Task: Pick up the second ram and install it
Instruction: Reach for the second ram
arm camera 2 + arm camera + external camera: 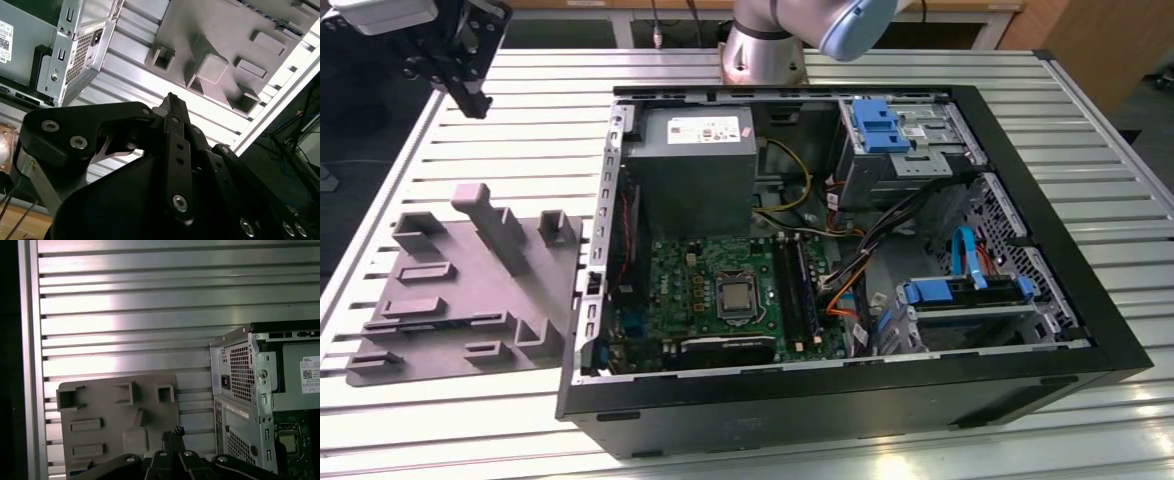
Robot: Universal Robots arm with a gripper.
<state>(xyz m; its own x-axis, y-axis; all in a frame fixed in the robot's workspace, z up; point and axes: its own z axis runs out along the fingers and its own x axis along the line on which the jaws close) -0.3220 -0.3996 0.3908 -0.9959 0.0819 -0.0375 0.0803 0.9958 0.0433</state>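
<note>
My gripper (472,103) hangs above the far corner of the table at the exterior view's left, away from the computer case (854,392). In both wrist views its tips (172,98) (176,431) sit together, shut with nothing between them. Inside the case, long dark strips stand in the memory slots (798,290) beside the processor socket (736,296). Under and beside the gripper lies the grey fixture plate (454,290) (225,45) (115,415), its upright blocks holding a thin dark RAM stick.
The open case lies on its side on the ribbed aluminium table (520,430). It holds a grey power supply (687,160), blue drive brackets (878,125) and loose cables (854,270). The arm's base (767,45) stands behind the case.
</note>
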